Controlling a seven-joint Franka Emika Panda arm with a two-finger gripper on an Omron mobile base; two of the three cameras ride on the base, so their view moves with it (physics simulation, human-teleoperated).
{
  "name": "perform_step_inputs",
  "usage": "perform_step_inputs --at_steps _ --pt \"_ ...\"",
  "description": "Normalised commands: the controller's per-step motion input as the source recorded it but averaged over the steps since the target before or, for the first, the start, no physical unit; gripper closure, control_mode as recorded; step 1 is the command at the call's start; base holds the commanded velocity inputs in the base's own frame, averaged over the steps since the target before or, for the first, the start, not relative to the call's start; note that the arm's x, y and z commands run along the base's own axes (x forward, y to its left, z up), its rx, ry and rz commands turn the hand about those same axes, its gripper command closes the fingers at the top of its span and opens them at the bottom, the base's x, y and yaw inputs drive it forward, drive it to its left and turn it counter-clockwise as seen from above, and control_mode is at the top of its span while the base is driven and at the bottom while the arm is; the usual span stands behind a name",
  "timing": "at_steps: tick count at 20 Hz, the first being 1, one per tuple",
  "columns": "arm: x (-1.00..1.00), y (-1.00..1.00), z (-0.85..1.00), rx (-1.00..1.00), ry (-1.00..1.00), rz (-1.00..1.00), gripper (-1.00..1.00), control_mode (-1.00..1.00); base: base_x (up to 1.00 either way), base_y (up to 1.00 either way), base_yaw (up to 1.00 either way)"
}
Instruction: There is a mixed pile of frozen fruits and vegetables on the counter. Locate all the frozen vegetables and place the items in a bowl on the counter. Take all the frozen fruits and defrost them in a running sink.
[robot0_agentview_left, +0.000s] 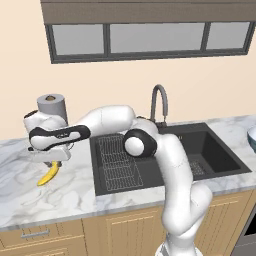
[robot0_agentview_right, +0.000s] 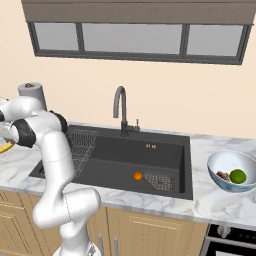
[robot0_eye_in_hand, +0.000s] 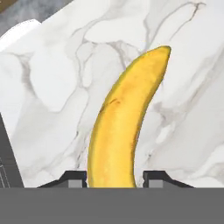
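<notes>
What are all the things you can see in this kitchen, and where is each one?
banana: one, yellow, on the counter left of the sink, between the tool's fingertips
orange: one, orange, on the sink floor near the drain grid
green ball: one, green, in the bowl
brown lump: one, brown, in the bowl beside the green ball
bowl: one, pale blue-grey, on the counter right of the sink
sink: one, black, set in the counter
wire rack: one, dark, in the sink's left part
faucet: one, dark, behind the sink
paper roll: one, grey, at the wall, left of the sink
counter: one, white marble
window: one, dark-framed, above the sink
tool: one, dark tips either side of the banana
</notes>
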Motion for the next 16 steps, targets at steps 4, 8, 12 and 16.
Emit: perform_step_inputs --at_steps 4,8,12,16 --pt "-0.25 -0.88 0.2 0.06 -0.13 -0.04 1.0 -1.0 0.0 0.0 0.0" --pt "-0.24 -1.0 0.03 0.14 -0.1 0.0 1.0 -1.0 0.0 0.0 0.0" --pt "-0.15 -1.0 0.01 0.19 -0.05 0.0 1.0 -1.0 0.0 0.0 0.0" --pt "0.0 -0.88 0.06 0.32 0.01 0.0 1.0 -1.0 0.0 0.0 0.0"
